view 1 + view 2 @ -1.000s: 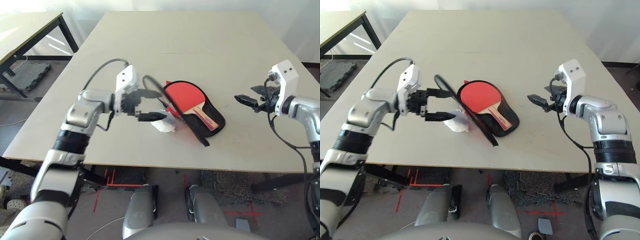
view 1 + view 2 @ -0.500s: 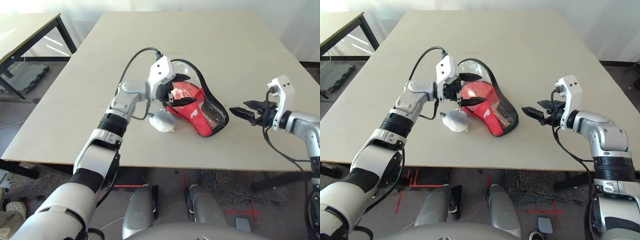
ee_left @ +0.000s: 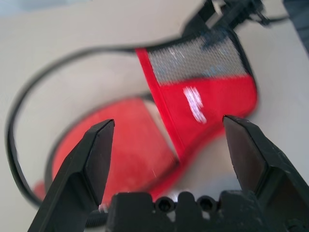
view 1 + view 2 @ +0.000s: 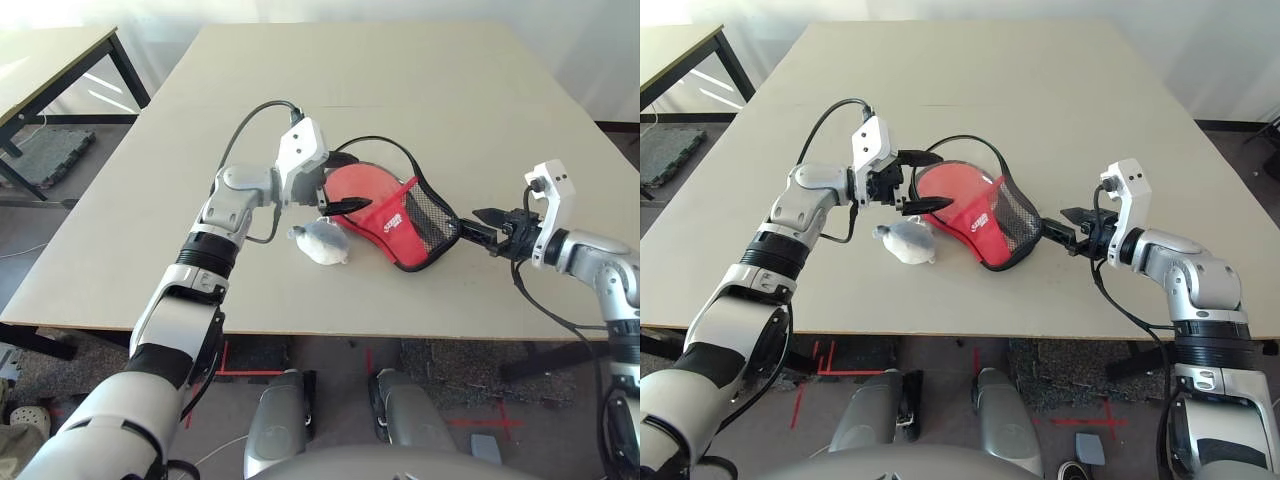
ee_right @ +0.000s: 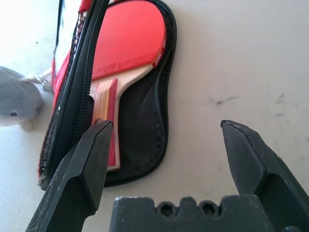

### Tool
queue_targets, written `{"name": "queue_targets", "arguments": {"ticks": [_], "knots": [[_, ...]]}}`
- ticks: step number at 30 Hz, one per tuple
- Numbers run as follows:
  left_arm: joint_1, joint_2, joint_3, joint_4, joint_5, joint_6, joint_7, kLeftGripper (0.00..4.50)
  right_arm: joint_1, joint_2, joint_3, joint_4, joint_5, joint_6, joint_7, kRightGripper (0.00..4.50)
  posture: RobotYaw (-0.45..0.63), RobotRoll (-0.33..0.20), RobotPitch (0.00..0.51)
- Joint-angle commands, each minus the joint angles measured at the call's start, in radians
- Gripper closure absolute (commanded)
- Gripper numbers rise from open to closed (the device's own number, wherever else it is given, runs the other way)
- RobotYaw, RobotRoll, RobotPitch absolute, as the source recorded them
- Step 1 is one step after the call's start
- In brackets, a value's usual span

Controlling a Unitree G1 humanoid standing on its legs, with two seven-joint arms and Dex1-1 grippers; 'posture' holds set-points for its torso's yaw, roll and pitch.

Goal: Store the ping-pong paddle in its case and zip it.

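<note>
Left eye view: case (image 4: 402,235) lies on the bench (image 4: 330,80) around mid-frame, just right of center, red face with white logo and black mesh up, unzipped. Red blade of the paddle (image 4: 357,190) shows inside, left of the logo face. Plush-like whitish-grey bundle (image 4: 322,242) sits just left of the case. Left jaws (image 4: 352,183) open, over the case's left edge. Right jaws (image 4: 478,223) open, at the case's right edge, by the mesh.

Right eye view: same layout, black rim loops above the blade.

Left wrist view: jaws apart, red blade and logo face between and beyond them. Can't tell if they touch the case.

Right wrist view: jaws apart, one tip close by the raised flap. Wooden handle with red stripe (image 5: 105,116) lies on the black inner face, flap standing tilted over it. Zipper open along this side.
</note>
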Motion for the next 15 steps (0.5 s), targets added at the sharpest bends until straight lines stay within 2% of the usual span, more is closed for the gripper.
{"name": "queue_targets", "arguments": {"ticks": [1,7,10,15], "knots": [[0.036,0.056,0.017,-0.074,-0.021,0.056,-0.03,0.0,0.011,-0.06,-0.068,0.027,0.018,0.016,0.015,0.06,0.07,0.0,0.086],[0.084,0.134,0.04,-0.15,-0.045,0.115,-0.047,0.0,0.013,-0.141,-0.098,0.069,0.015,0.017,0.049,0.06,0.07,0.0,0.091],[0.096,0.157,0.047,-0.169,-0.053,0.133,-0.056,0.0,-0.003,-0.133,-0.095,0.077,0.024,0.027,0.055,0.06,0.07,0.0,0.093],[0.106,0.192,0.053,-0.195,-0.071,0.174,-0.077,0.0,-0.018,-0.069,-0.039,0.078,0.021,0.041,0.058,0.06,0.08,0.0,0.095]]}}
